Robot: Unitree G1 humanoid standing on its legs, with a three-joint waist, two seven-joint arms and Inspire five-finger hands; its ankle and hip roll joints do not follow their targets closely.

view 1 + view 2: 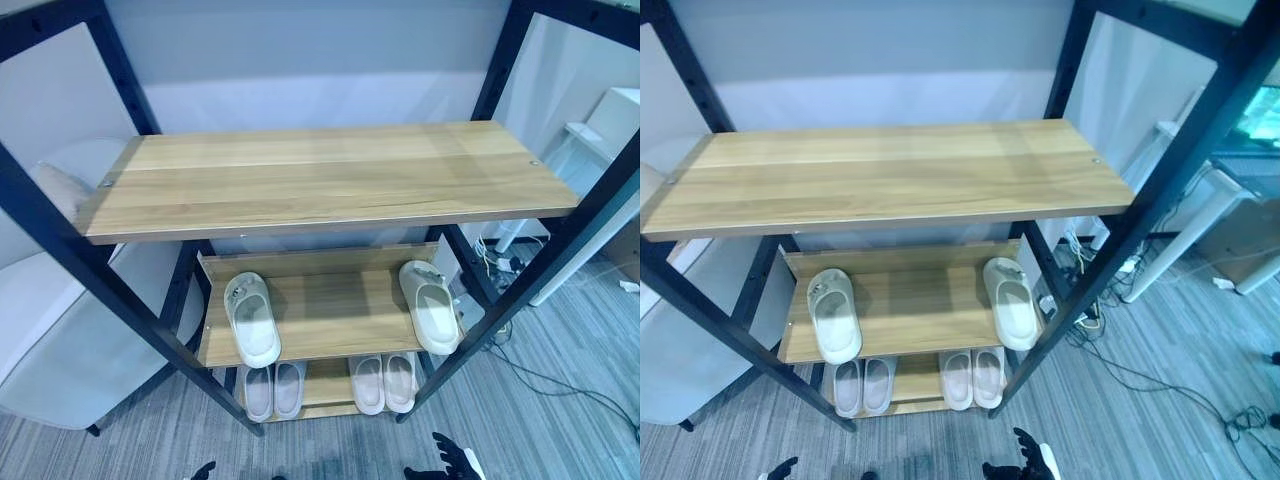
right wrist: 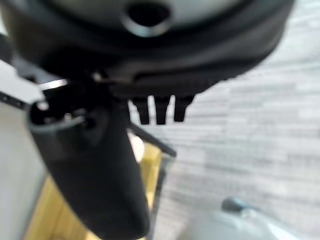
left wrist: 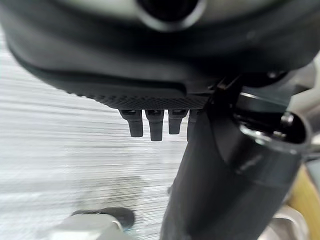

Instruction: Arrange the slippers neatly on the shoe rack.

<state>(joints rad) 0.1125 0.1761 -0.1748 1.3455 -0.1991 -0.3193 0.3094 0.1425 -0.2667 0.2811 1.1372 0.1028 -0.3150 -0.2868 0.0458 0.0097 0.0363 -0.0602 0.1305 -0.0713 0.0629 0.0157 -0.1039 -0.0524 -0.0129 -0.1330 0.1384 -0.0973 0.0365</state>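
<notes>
The shoe rack (image 1: pixel 320 175) has a black frame and wooden shelves, and its top shelf is bare. Two cream slippers lie far apart on the middle shelf (image 1: pixel 340 315), toes away from me: one slipper (image 1: pixel 252 320) at the left end, the other slipper (image 1: pixel 430 305) at the right end. On the bottom shelf, two pale pairs stand side by side, the left pair (image 1: pixel 272 390) and the right pair (image 1: pixel 384 382). My left hand (image 1: pixel 205 470) and right hand (image 1: pixel 450 462) hang low in front of the rack over the carpet. In the wrist views the left hand (image 3: pixel 150 95) and right hand (image 2: pixel 160 85) have straight fingers and hold nothing.
A pale padded chair (image 1: pixel 60 340) stands close against the rack's left side. To the right are a white table (image 1: pixel 1200 200) and loose cables (image 1: pixel 1110 350) on the grey carpet. Black frame posts cross the front corners of the rack.
</notes>
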